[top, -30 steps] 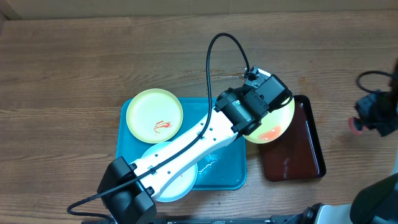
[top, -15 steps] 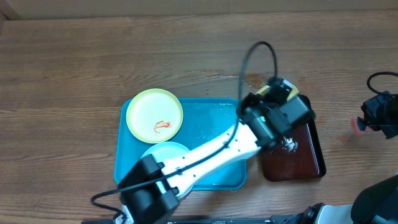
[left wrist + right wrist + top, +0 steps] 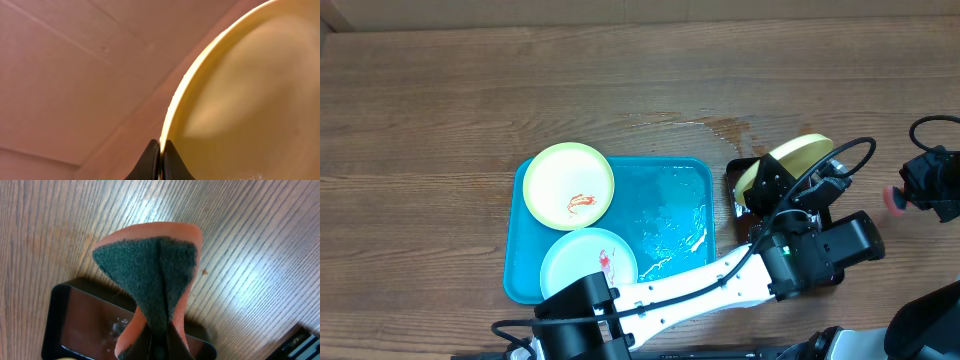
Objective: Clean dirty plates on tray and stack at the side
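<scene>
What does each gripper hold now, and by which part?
Left gripper: yellow-green plate, pinched at its rim. Right gripper: folded orange sponge, pinched at one end.

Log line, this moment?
left gripper: shut on yellow plate over brown tray | right gripper: shut on sponge | blue tray: two plates

Overhead: high above the table, far off, looking straight down; the dark tray lies toward the right of its view.
Left wrist: over the dark tray, very close to the rim of the yellow plate, looking along it.
Right wrist: close, just right of the dark tray, looking down past a sponge.
Shared: overhead and right wrist both see the dark tray; overhead and left wrist both see the yellow plate.
</scene>
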Action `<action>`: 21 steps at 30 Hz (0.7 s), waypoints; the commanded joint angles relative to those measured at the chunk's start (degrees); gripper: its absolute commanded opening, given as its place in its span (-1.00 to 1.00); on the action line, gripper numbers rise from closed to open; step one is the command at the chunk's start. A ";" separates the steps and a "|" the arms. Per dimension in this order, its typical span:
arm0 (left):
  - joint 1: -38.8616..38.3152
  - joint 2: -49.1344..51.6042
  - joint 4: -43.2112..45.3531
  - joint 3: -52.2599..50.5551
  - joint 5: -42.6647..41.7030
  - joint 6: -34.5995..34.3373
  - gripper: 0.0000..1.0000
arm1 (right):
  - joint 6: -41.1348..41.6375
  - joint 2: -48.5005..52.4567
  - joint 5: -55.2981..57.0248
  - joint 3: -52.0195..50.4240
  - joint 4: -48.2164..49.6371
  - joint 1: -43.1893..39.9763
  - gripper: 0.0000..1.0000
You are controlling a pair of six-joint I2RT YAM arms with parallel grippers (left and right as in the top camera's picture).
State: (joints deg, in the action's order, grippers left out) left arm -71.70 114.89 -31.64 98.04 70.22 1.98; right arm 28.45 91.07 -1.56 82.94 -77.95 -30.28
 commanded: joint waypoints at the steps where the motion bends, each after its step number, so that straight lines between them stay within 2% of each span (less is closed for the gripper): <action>1: 0.35 0.94 0.39 1.62 5.75 2.36 -0.92 | -0.44 -0.96 -1.01 2.08 0.55 0.15 -0.92; 21: -0.35 0.94 0.35 1.62 6.88 2.36 -0.92 | -0.68 -0.96 -1.11 2.08 0.46 0.15 -0.92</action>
State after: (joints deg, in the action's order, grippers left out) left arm -71.66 114.89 -31.64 98.04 75.31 3.62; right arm 28.25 91.07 -2.57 82.94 -77.62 -30.28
